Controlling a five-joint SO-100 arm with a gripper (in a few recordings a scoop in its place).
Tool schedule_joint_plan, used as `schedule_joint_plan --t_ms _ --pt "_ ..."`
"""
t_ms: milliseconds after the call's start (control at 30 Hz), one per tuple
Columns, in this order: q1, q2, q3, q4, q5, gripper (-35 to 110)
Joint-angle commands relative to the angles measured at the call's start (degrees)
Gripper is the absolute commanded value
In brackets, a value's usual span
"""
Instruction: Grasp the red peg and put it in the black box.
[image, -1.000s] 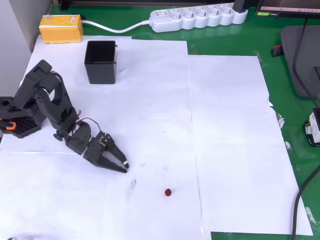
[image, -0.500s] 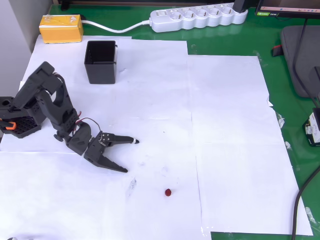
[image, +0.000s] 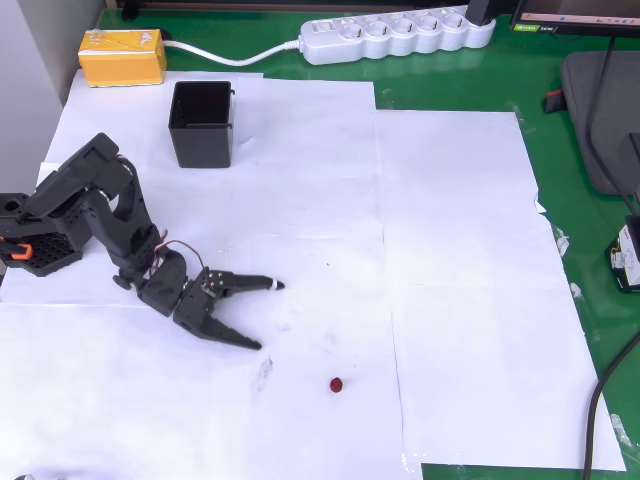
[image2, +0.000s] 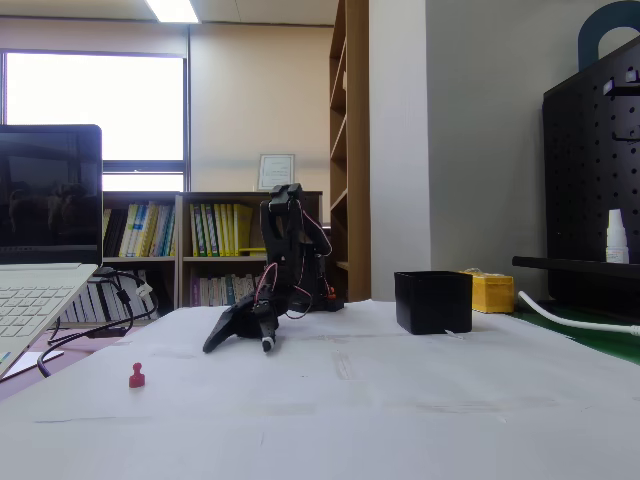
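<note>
I hold the end effector low with fingers spread wide, angled toward the red peg for the grasp.

**Non-task clutter on the worktop**

White paper sheets cover most of the green worktop. Yellow block at top left of the overhead view, white power strip beside it along the top edge. Laptop at left of the fixed view, bookshelf behind, black pegboard at right.
</note>
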Motion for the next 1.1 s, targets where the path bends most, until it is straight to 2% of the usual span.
schedule_joint_plan --t_ms 0,233,400,700,867,1067 --pt "1.23 0.44 4.13 0.7 0.0 41" --pt "1.49 -2.64 4.75 7.47 0.18 41" --pt "1.49 -8.7 4.92 19.42 1.49 41" --pt "2.11 -8.0 11.87 27.86 -1.76 41" --pt "3.25 -3.87 17.58 28.21 -3.08 41" --pt "3.6 0.09 20.74 23.47 -3.16 41"
